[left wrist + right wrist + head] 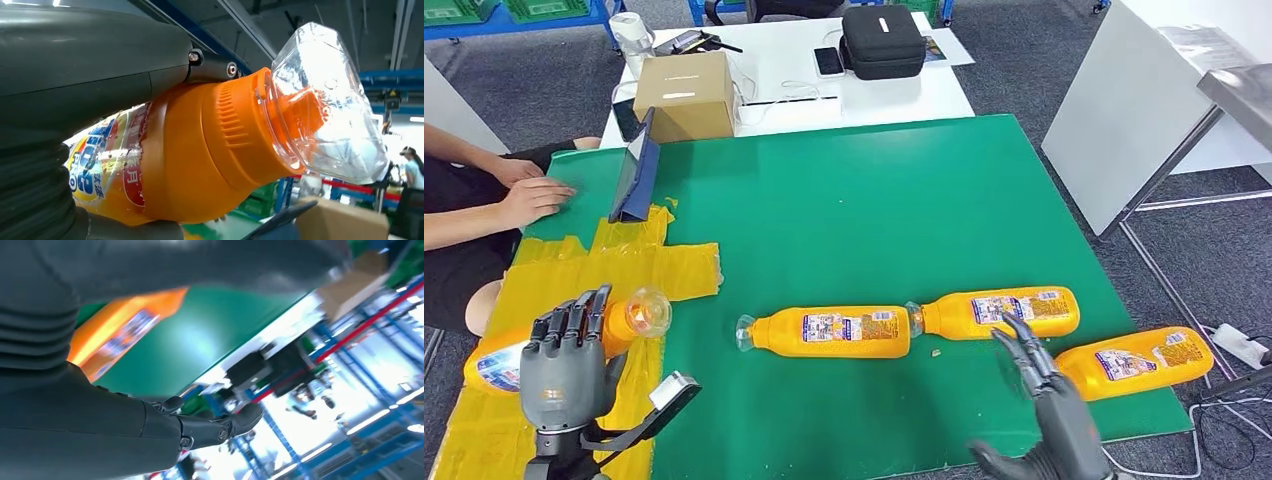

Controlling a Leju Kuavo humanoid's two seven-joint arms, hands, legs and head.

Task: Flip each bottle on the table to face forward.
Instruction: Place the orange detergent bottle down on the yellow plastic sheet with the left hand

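Left hand (569, 362) is grasping the first bottle (200, 150), mid-flip; right hand (1039, 385) is hovering released near three bottles lying ahead, needing label-side turning next

Head cam high, looking fwd/down, wrist cams v. close, tilted, both sharing green table (844, 200).
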